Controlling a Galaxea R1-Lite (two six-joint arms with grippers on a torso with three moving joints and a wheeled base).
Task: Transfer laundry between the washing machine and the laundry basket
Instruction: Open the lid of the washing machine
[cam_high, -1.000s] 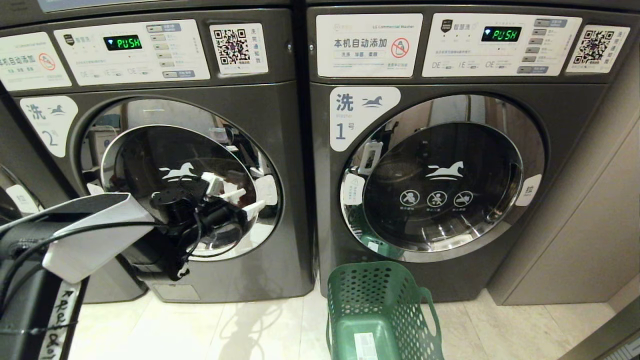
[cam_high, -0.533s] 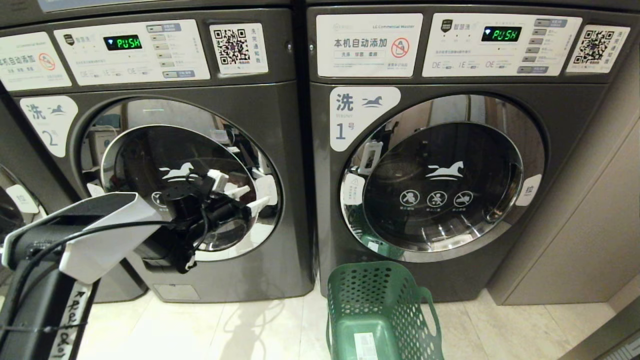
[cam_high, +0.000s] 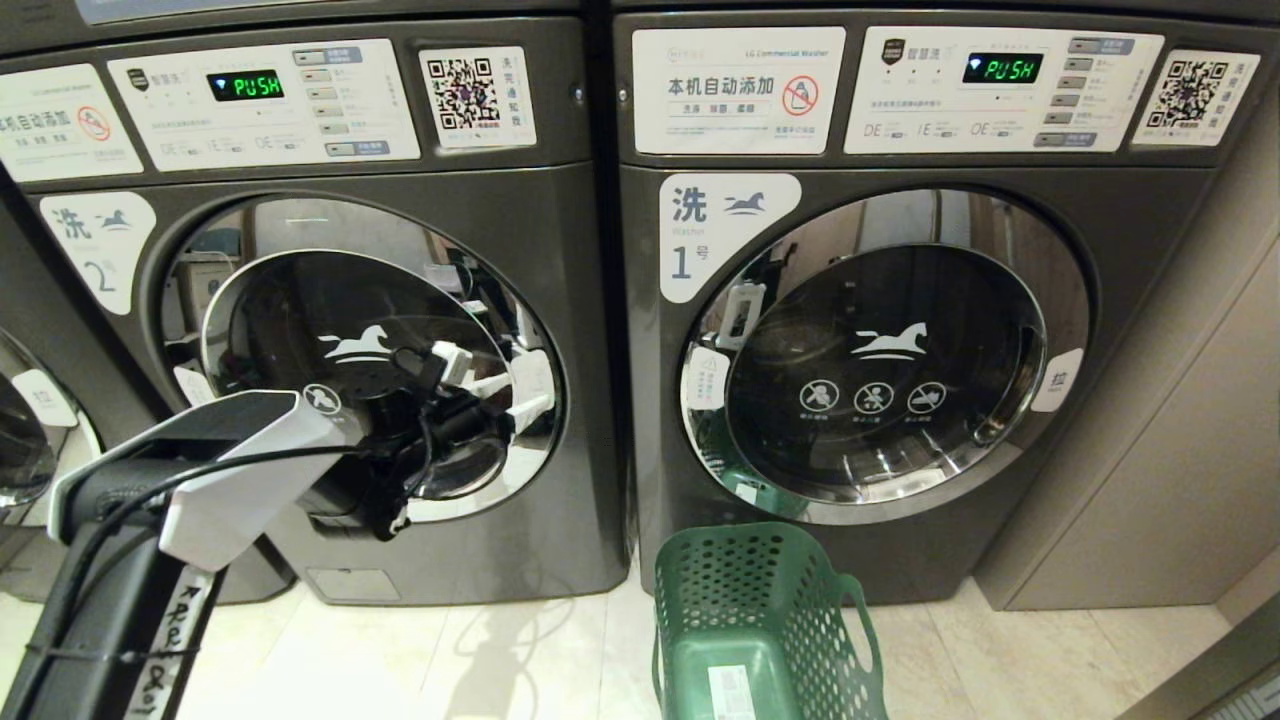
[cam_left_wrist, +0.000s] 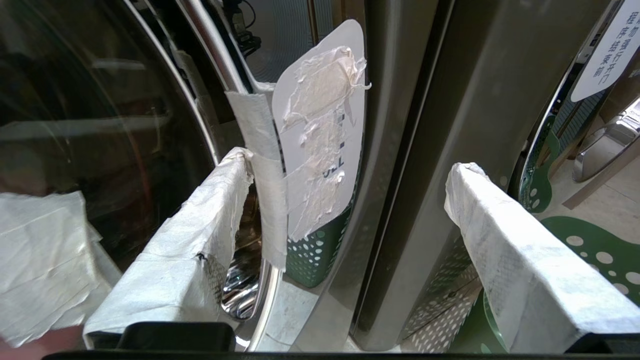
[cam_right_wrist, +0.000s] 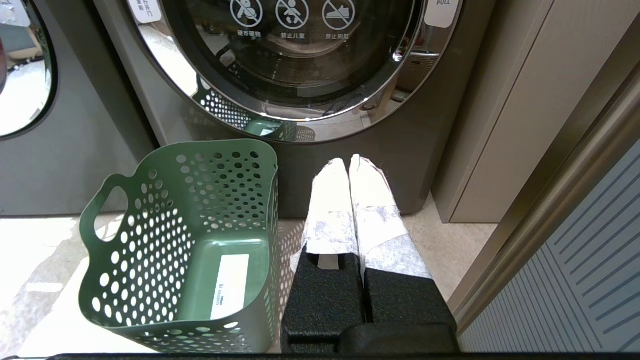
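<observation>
Washer "2": the washing machine (cam_high: 330, 330) fills the left half of the head view; dark grey, round chrome-rimmed glass door shut, white label with a blue "2" at its upper left; green "PUSH" lit on its panel.
Washer "1": the neighbouring washer (cam_high: 880, 350) stands just right of it, a narrow dark gap between them; door likewise shut; its panel also reads "PUSH".
Cabinet: a beige panel (cam_high: 1160, 440) rises to the right of washer "1".
Floor: pale floor tiles (cam_high: 480, 660) run along the foot of both machines.
Basket: the laundry basket (cam_high: 760, 620) sits on the floor in front of washer "1", toward that door's lower left; green, holed all over, loop handles on its sides; the right wrist view shows only a white sticker (cam_right_wrist: 227, 285) on its bottom, no cloth inside.
Laundry: no garment can be made out in any view; the drum behind the glass is too dark and mirror-like to tell.
Left arm: the left gripper (cam_high: 500, 395) is raised at the right edge of washer "2"'s door; its taped fingers (cam_left_wrist: 200, 235) are spread wide and hold nothing; one lies against the chrome rim beside a taped white pull tag (cam_left_wrist: 320, 145), the other stands out past the door's edge, before the machine's front panel.
Right arm: the right gripper (cam_right_wrist: 350, 165) hangs low just right of the basket, pointing at the base of washer "1"; its wrapped fingers are pressed together, empty.
</observation>
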